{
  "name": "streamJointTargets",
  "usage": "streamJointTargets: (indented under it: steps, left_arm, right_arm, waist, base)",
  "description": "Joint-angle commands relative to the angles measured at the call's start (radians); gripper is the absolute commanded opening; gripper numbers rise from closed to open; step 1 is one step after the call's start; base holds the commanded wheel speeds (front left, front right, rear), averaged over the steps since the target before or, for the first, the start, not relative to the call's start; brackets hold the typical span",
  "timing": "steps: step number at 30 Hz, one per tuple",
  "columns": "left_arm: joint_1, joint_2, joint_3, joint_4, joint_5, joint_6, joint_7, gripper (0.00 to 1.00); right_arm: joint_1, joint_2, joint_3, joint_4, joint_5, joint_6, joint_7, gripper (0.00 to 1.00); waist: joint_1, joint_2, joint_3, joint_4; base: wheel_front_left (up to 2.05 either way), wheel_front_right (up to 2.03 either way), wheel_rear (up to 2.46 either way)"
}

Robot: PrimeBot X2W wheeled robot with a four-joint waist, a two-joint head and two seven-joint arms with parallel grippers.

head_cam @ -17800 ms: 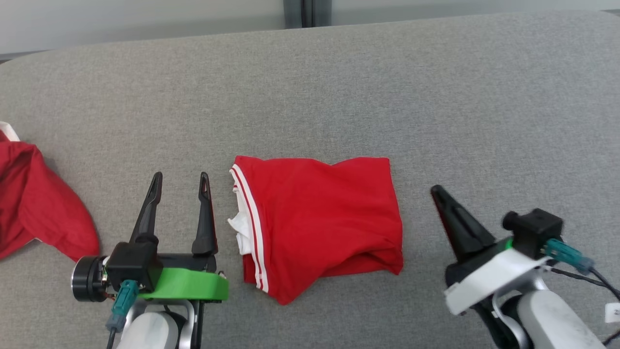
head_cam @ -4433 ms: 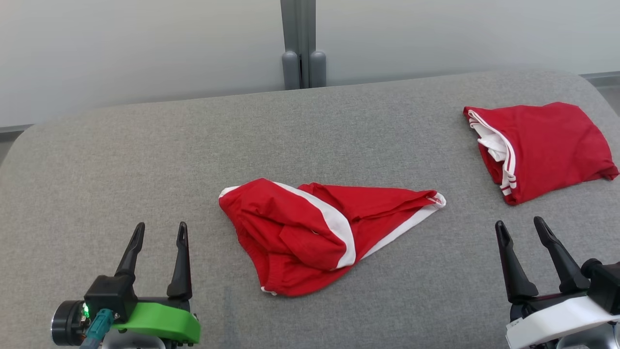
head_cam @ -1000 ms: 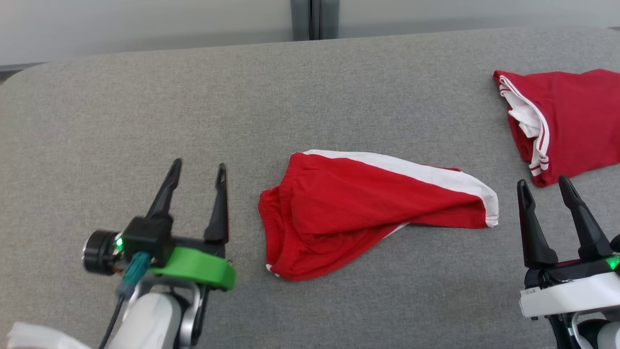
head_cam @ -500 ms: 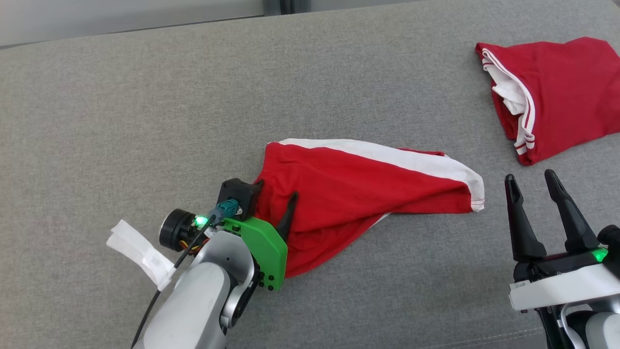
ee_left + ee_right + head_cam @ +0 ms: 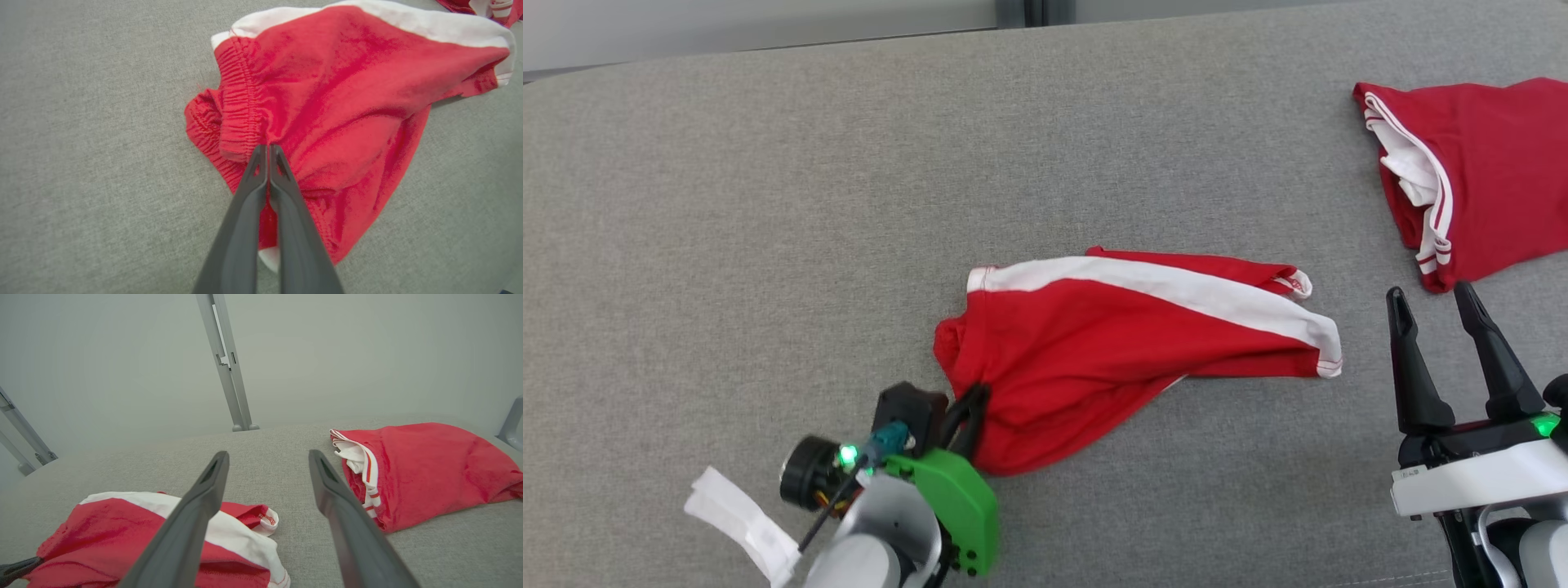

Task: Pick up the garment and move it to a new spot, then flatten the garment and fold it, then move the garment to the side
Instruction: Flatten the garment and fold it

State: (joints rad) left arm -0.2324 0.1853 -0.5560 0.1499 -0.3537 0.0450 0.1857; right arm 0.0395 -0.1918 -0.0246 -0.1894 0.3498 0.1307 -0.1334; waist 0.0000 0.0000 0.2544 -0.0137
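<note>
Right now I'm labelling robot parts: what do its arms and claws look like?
Left claw: two long dark tapered fingers on a green mount, teal plug, green light, white tag by the silver forearm. Right claw: same fingers, white mount, green light.

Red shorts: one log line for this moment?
left tool: shut on red shorts | right tool: open, empty | other garment: far right

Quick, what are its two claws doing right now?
Left gripper: shut on the red shorts.
Right gripper: open, holding nothing.
</note>
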Motion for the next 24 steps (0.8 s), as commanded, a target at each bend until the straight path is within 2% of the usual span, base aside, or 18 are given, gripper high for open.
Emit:
streamJointTargets:
  steps: [1, 7, 8, 9, 17, 20, 24]
  left_arm:
    - [0.047, 0.001, -0.007, -0.014, -0.011, 0.012, 0.009, 0.0]
    - [0.175, -0.017, 0.006, -0.068, -0.057, 0.065, -0.001, 0.0]
    - [0.182, -0.024, 0.009, -0.072, -0.059, 0.072, -0.015, 0.32]
    - [0.186, -0.032, 0.01, -0.074, -0.058, 0.074, -0.03, 0.98]
    - [0.138, -0.044, 0.071, -0.116, -0.008, 0.11, -0.277, 1.0]
    - [0.118, -0.029, 0.117, -0.137, 0.014, 0.135, -0.359, 1.0]
    - [0.107, 0.003, 0.177, -0.157, 0.028, 0.163, -0.407, 1.0]
  right_arm:
    - [0.002, -0.001, 0.001, 0.001, 0.002, 0.0, -0.001, 1.0]
    - [0.006, -0.007, 0.003, -0.001, 0.004, 0.0, 0.006, 1.0]
    - [0.008, -0.008, 0.002, -0.003, 0.004, 0.0, 0.008, 1.0]
    - [0.01, -0.009, 0.002, -0.003, 0.003, 0.0, 0.009, 1.0]
    - [0.024, -0.012, -0.003, -0.017, -0.026, 0.0, 0.037, 1.0]
    - [0.035, -0.015, -0.006, -0.024, -0.028, 0.0, 0.049, 1.0]
    - [0.047, -0.019, -0.011, -0.035, -0.031, 0.0, 0.062, 1.0]
  waist:
    - [0.0, 0.0, -0.009, 0.012]
    - [0.0, 0.0, -0.014, 0.026]
    - [0.0, 0.0, -0.014, 0.028]
    - [0.0, 0.0, -0.015, 0.03]
    - [0.0, 0.0, -0.042, 0.033]
    - [0.0, 0.0, -0.057, 0.033]
    - [0.0, 0.0, -0.075, 0.032]
  base:
    - [0.0, 0.0, 0.0]
    - [0.0, 0.0, 0.0]
    - [0.0, 0.0, 0.0]
    - [0.0, 0.0, 0.0]
    - [0.0, 0.0, 0.0]
    - [0.0, 0.0, 0.0]
    - [0.0, 0.0, 0.0]
